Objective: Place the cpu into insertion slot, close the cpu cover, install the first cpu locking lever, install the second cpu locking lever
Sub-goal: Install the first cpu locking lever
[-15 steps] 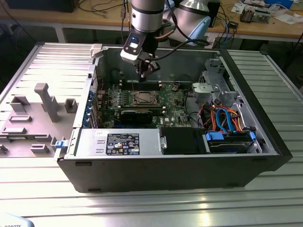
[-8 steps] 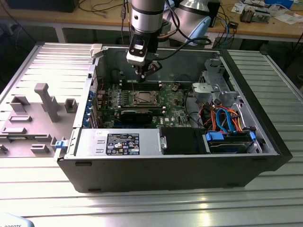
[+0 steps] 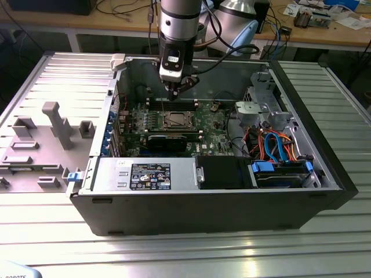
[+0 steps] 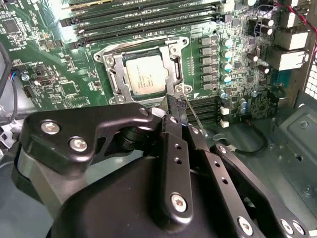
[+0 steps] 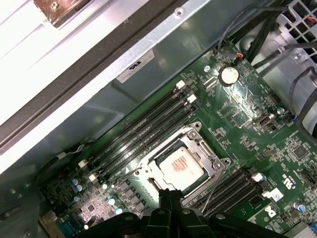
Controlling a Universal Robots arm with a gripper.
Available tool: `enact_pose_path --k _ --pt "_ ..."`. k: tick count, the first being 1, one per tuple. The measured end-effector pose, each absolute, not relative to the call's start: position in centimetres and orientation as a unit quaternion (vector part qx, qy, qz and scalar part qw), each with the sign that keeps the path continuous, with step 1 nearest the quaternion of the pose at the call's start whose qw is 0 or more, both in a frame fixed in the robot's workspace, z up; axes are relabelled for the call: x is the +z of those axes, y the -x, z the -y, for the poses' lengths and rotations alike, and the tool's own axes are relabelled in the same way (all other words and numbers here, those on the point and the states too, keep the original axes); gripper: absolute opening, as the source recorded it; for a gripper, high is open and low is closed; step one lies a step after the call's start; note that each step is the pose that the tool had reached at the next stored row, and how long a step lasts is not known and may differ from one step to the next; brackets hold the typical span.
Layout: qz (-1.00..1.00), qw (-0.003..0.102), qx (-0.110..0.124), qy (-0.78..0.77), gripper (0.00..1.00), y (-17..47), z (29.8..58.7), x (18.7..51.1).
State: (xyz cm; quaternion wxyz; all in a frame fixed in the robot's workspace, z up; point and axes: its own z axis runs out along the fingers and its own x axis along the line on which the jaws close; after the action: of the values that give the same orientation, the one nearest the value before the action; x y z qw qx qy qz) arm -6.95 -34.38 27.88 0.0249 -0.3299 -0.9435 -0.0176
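The cpu (image 4: 144, 74) lies flat in the insertion slot (image 3: 174, 120) on the green motherboard, its silver top facing up (image 5: 181, 166). The cpu cover (image 4: 115, 74) is down around it, framing the chip (image 5: 212, 159). My gripper (image 4: 177, 105) hangs just above the socket's edge with its black fingers shut together (image 5: 171, 194). In the exterior view the gripper (image 3: 177, 92) sits over the far side of the socket. A thin wire locking lever (image 5: 212, 191) stands raised right beside the fingertips (image 4: 194, 121). I cannot tell whether it touches them.
The open computer case (image 3: 324, 145) walls in the board. Long memory slots (image 4: 148, 20) flank the socket on both sides. A drive cage (image 3: 266, 110) and cables (image 3: 278, 145) crowd the exterior view's right. A grey fixture (image 3: 58, 124) stands at its left.
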Motion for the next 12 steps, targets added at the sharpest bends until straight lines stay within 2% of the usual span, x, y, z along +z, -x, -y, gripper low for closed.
enact_pose_path --k 12 --pt "0.944 0.024 -0.018 0.33 0.11 6.96 34.43 27.89"
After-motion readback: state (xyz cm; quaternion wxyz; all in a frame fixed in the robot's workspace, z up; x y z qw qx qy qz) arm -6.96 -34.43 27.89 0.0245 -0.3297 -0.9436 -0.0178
